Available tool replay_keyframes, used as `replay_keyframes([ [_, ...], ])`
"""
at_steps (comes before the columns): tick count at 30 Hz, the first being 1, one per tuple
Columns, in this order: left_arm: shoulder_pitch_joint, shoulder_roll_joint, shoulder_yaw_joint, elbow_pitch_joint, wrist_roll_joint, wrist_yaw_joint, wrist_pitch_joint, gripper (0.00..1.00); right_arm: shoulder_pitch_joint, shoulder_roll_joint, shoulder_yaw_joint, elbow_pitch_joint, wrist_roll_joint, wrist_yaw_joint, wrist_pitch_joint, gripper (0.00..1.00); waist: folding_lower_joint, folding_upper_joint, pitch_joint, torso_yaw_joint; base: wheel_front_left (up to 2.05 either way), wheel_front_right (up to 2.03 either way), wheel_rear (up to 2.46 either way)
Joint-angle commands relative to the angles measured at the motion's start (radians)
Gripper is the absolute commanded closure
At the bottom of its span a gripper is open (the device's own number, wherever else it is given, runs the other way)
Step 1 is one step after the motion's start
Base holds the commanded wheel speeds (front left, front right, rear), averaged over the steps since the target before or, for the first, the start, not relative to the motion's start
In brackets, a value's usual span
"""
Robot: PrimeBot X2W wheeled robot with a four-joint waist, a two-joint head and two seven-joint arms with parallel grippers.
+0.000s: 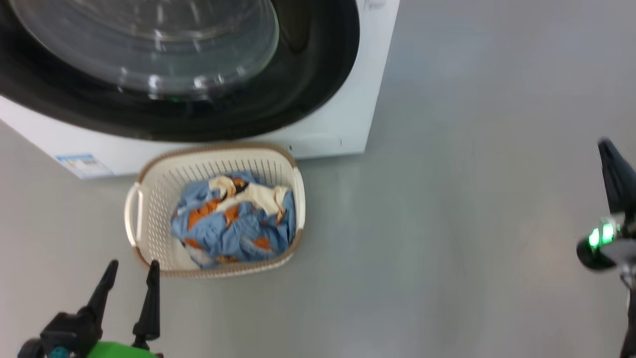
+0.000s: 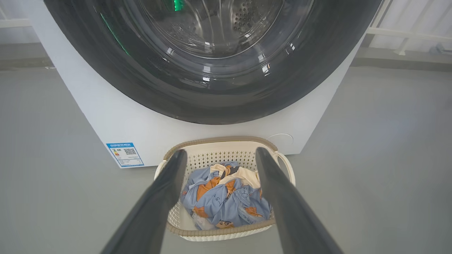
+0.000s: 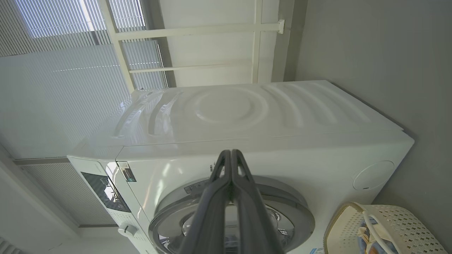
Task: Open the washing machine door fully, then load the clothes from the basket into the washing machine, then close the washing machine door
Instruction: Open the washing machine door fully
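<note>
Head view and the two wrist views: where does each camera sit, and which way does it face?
Head view: on the head, looking down at the floor; basket of clothes before the washing machine door; open left pincer lower left, right pincer at right edge.
Left wrist view: low, facing the door and basket between its own spread fingers.
Right wrist view: rolled sideways, facing the washing machine past its shut fingers.
Shared: all three show the basket and door.

A smooth, pale grey floor (image 1: 447, 223) carries two things — a white washing machine (image 1: 348, 119) standing at the back, and a cream perforated basket (image 1: 155, 214) with a brown rim, set just in front of the machine's lower edge.
</note>
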Motion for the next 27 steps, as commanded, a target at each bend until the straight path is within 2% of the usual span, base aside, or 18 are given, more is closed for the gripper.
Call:
replay_keyframes([
  [1, -0.030, 0.013, 0.032, -0.030, 0.012, -0.003, -0.007, 0.00, -0.045, -0.027, 0.023, -0.017, -0.016, 0.009, 0.016, 1.00, -0.0002, -0.0001, 0.106, -0.002, 0.00, 0.00, 0.00],
  [10, -0.052, 0.013, 0.045, -0.059, 0.025, -0.014, -0.007, 0.00, -0.281, -0.035, 0.015, -0.030, -0.065, 0.009, 0.059, 1.00, -0.0002, -0.0001, 0.239, 0.029, 0.00, 0.00, 0.00],
  [19, -0.064, 0.013, 0.025, -0.064, 0.003, -0.003, -0.007, 0.00, -0.484, -0.026, 0.060, -0.056, -0.116, 0.009, 0.130, 1.00, -0.0002, -0.0001, 0.290, 0.089, 0.00, 0.00, 0.00],
  [27, -0.063, 0.013, -0.028, -0.071, -0.031, 0.017, -0.007, 0.00, -0.599, -0.008, 0.106, -0.056, -0.155, 0.009, 0.178, 1.00, -0.0002, -0.0001, 0.310, 0.157, 0.00, 0.00, 0.00],
])
